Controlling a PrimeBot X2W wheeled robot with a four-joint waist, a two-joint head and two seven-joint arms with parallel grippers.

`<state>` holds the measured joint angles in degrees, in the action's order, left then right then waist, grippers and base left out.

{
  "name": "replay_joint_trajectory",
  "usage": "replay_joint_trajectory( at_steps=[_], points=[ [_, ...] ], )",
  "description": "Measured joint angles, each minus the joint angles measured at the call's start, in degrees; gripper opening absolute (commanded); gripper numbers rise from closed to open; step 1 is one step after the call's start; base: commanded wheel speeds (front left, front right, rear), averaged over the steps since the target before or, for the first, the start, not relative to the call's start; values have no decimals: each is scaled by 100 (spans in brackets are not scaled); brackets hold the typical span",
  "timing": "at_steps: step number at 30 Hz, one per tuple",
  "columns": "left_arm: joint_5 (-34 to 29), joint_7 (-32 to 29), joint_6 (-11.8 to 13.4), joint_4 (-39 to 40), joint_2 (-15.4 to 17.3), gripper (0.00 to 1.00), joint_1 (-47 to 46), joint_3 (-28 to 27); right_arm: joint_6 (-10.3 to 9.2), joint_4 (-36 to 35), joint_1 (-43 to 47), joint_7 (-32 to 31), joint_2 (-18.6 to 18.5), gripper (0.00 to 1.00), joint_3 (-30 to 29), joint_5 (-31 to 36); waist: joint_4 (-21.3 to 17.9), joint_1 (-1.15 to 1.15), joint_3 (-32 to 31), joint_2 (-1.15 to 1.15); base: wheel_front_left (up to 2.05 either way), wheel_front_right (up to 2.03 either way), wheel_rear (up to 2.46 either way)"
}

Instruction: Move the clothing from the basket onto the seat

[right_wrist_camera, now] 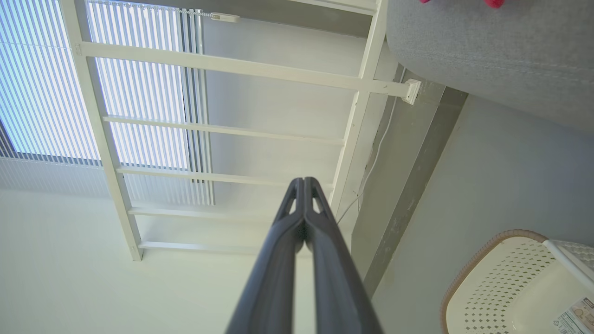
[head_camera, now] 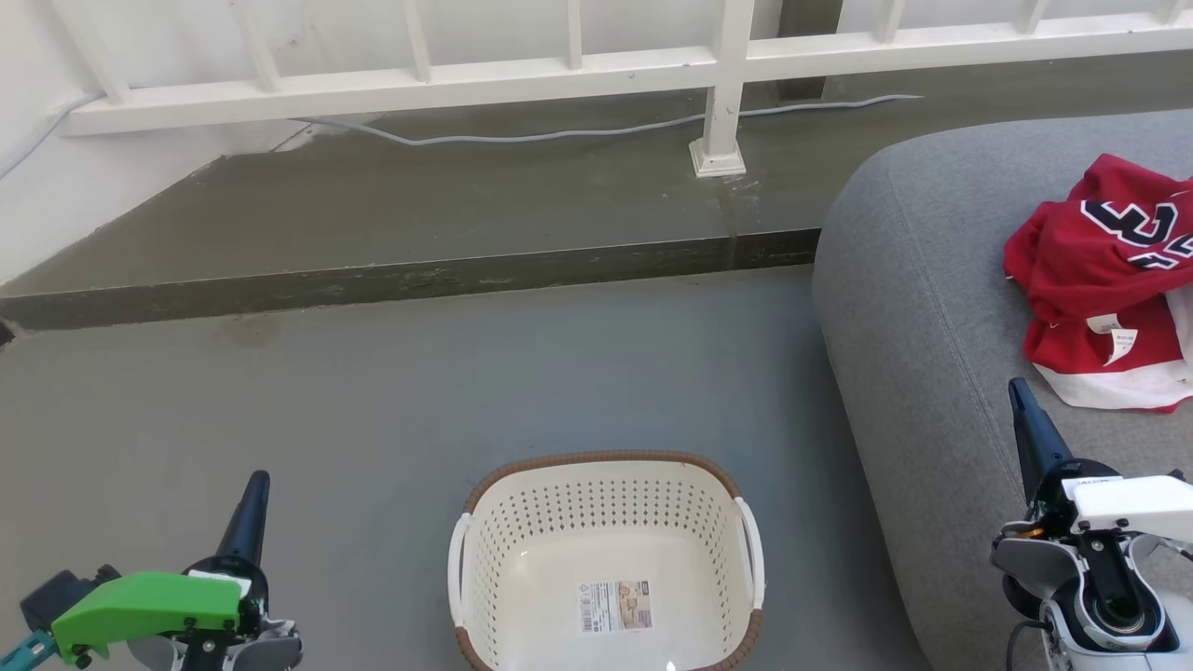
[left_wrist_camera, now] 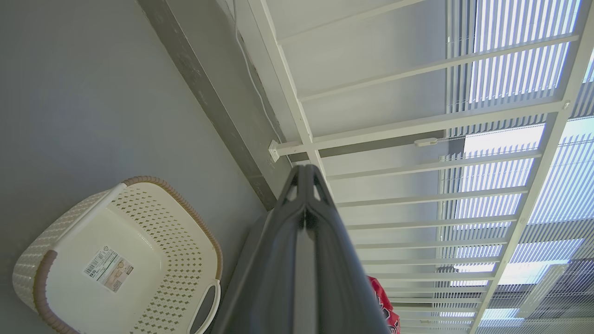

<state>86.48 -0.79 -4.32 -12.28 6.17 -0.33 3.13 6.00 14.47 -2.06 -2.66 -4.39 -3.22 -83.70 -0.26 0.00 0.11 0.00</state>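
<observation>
The cream basket [head_camera: 604, 522] with a brown rim stands on the floor at the bottom centre; inside it I see just a label. It also appears as the basket [left_wrist_camera: 116, 241] low left in the left wrist view and the basket [right_wrist_camera: 515, 283] low right in the right wrist view. Red clothing [head_camera: 1109, 280] with white trim and dark numerals lies on the grey seat [head_camera: 932, 308] at the right. My left gripper [head_camera: 256, 485] hangs shut left of the basket, holding nothing. My right gripper [head_camera: 1019, 390] is shut and empty over the seat's front edge, just below the clothing.
A raised concrete step [head_camera: 401, 280] runs across behind the basket, with a white railing [head_camera: 718, 65] and a grey cable [head_camera: 559, 133] on it. A white wall [head_camera: 28, 186] closes the far left. Grey floor [head_camera: 373, 401] lies between the step and the basket.
</observation>
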Motion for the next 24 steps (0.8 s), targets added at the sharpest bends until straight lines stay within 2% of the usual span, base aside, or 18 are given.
replay_joint_trajectory(
  at_steps=[13, 24],
  points=[
    [893, -170, -179, -202, -70, 0, -152, -290, 55, 120, -112, -191, 79, 0, -229, -916, 25, 0, 8, 0, 0, 0, 0],
    [911, -178, -223, -229, -109, 0, -202, -299, 56, 144, -113, -200, 81, 0, -238, -967, 25, 0, 6, 0, 0, 0, 0]
  ],
)
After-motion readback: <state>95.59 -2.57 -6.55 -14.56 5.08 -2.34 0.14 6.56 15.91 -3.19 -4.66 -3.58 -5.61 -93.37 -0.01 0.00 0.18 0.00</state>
